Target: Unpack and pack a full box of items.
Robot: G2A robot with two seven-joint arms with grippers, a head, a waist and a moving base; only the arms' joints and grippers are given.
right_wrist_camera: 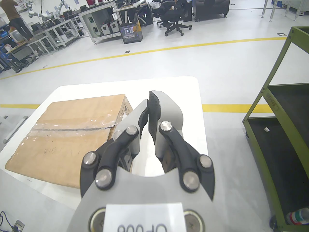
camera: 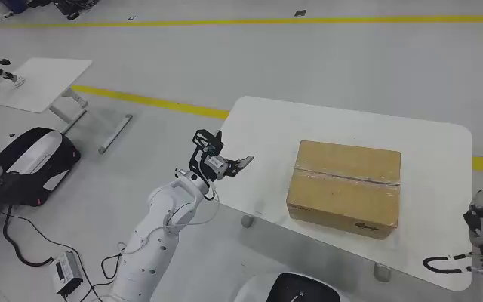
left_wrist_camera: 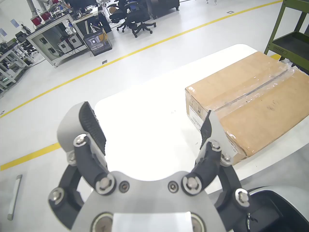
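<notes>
A brown cardboard box (camera: pixel 346 188) lies on the white table (camera: pixel 264 143), its flaps closed and sealed with clear tape along the middle seam. My left gripper (camera: pixel 230 153) hangs open and empty over the table's left edge, well to the left of the box. In the left wrist view the left gripper (left_wrist_camera: pixel 149 119) frames bare tabletop, with the box (left_wrist_camera: pixel 251 102) beyond one finger. My right gripper (right_wrist_camera: pixel 147 108) is shut with nothing between its fingers, held above the table beside the box (right_wrist_camera: pixel 70 134). The right arm's wrist (camera: pixel 475 219) shows at the table's right edge.
A green metal cart (right_wrist_camera: pixel 280 131) stands on the floor just off the table's right side. A second small white table (camera: pixel 45 83) stands at the far left. A yellow floor line (camera: pixel 151 100) runs behind the table.
</notes>
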